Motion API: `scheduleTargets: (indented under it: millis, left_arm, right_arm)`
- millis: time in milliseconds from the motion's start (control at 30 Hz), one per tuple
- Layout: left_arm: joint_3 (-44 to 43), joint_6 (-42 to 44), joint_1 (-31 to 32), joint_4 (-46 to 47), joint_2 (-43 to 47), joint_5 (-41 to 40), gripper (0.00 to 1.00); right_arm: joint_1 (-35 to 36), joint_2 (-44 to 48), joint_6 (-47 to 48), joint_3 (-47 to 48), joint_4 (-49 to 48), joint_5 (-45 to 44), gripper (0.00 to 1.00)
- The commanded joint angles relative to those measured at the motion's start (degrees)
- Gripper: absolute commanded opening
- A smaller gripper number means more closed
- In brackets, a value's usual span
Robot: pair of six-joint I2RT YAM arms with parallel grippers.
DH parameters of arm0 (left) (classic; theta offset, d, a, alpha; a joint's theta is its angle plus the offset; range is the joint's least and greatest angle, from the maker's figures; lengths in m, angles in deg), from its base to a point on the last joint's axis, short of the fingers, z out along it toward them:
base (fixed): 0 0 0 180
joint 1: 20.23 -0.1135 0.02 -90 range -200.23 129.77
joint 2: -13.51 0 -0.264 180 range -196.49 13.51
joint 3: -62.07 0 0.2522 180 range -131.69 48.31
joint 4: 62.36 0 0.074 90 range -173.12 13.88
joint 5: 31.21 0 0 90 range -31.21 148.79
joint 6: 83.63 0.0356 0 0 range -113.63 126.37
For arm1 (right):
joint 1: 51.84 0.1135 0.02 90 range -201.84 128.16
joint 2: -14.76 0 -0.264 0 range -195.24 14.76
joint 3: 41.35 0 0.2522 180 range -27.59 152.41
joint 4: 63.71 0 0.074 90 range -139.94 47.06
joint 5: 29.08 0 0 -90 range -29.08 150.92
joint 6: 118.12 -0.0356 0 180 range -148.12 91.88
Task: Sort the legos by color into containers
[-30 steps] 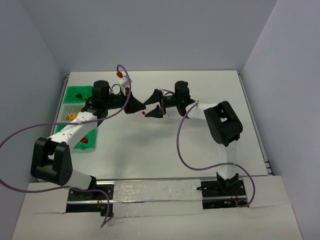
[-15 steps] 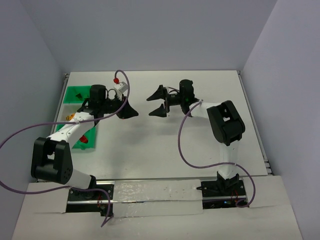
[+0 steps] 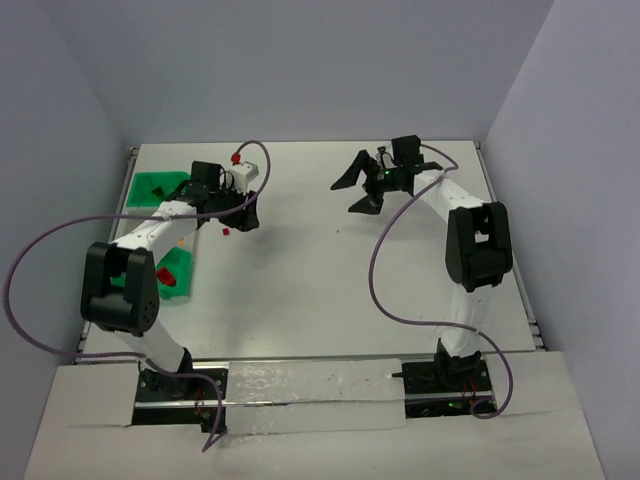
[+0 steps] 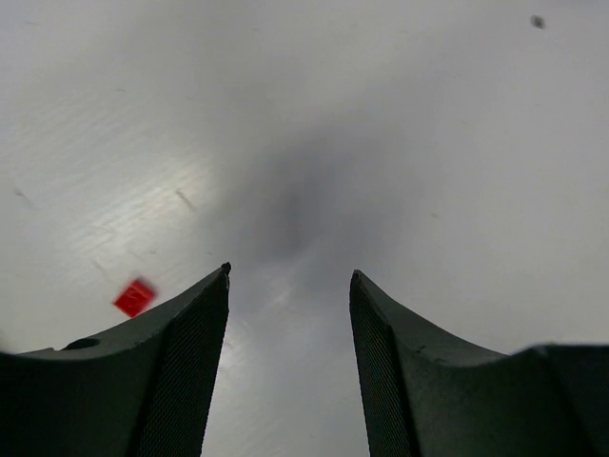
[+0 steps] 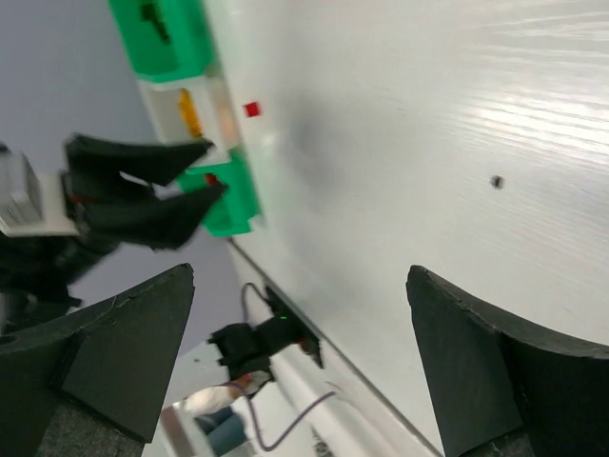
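Left gripper: is being held partly open above the white table, with a clear gap showing between its two dark fingers
Left gripper's hold: nothing is being gripped; only bare table is being seen between the jaws
Red lego brick: is lying flat on the table just outside the left-hand finger in the wrist view, not between the jaws and not touching them
Right gripper: is being held wide open over the table, its fingers standing at the two edges of its wrist view
Right gripper's hold: nothing is being carried; the space between the jaws is being filled by table, its edge, the other arm's base and a purple cable
Containers: three joined bins are being seen well apart from the right jaws, behind the left gripper
Far green bin: a small dark piece is being shown inside; its colour cannot be told
Whitish bin: an orange-yellow brick is lying inside; the loose red brick is lying on the table just beside this bin
Near green bin: a red brick is lying inside
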Motion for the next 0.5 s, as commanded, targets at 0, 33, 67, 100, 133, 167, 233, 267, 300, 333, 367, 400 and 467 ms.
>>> scheduleTargets:
  millis: [0, 33, 67, 100, 133, 167, 233, 267, 300, 333, 367, 400, 467]
  left_arm:
    - [-4.7, -1.1, -0.6, -3.1, -4.4, -9.6, 0.60]
    - [-5.5, -1.1, -1.3, -4.0, -5.4, -9.9, 0.60]
    - [-5.9, -1.2, -1.6, -4.6, -6.1, -10.5, 0.60]
    - [-6.4, -1.4, -2.2, -5.5, -7.0, -11.3, 0.60]
    - [-7.1, -1.6, -2.6, -6.1, -7.4, -11.8, 0.60]
    - [-8.0, -2.2, -3.1, -7.0, -8.2, -12.6, 0.59]
    - [-8.8, -3.2, -3.5, -8.1, -9.1, -13.7, 0.58]
    - [-9.0, -3.7, -3.7, -8.4, -9.4, -14.1, 0.58]
    - [-9.0, -4.9, -3.9, -8.5, -9.5, -14.8, 0.58]
    - [-8.9, -5.6, -4.1, -8.5, -9.5, -15.6, 0.57]
    - [-8.8, -6.2, -4.2, -8.3, -9.5, -16.2, 0.57]
    - [-8.7, -7.0, -4.3, -8.3, -9.5, -16.7, 0.58]
    - [-9.1, -8.1, -4.5, -8.7, -10.3, -17.9, 0.57]
  right_arm:
    - [-0.5, 4.3, 11.0, 3.2, 11.6, -7.4, 1.00]
    - [-0.7, 4.5, 11.9, 3.7, 12.7, -7.8, 1.00]
    - [-0.6, 4.6, 12.1, 3.9, 13.5, -8.0, 1.00]
    - [-0.6, 4.9, 12.4, 3.9, 13.6, -8.1, 1.00]
    - [-0.7, 5.0, 12.4, 3.9, 13.7, -8.0, 1.00]
    - [-0.7, 5.0, 12.3, 3.7, 13.7, -7.8, 1.00]
    - [-0.7, 4.9, 12.1, 3.8, 13.7, -7.5, 1.00]
    - [-0.8, 4.9, 12.0, 3.7, 13.6, -7.2, 1.00]
    - [-0.8, 4.7, 11.9, 3.7, 13.5, -6.8, 1.00]
    - [-0.8, 4.6, 11.8, 3.7, 13.4, -6.4, 1.00]
    - [-0.8, 4.6, 11.6, 3.7, 13.4, -6.3, 1.00]
    - [-0.7, 4.5, 11.6, 3.6, 13.3, -5.9, 1.00]
    - [-0.8, 4.3, 11.2, 3.4, 13.0, -5.0, 1.00]
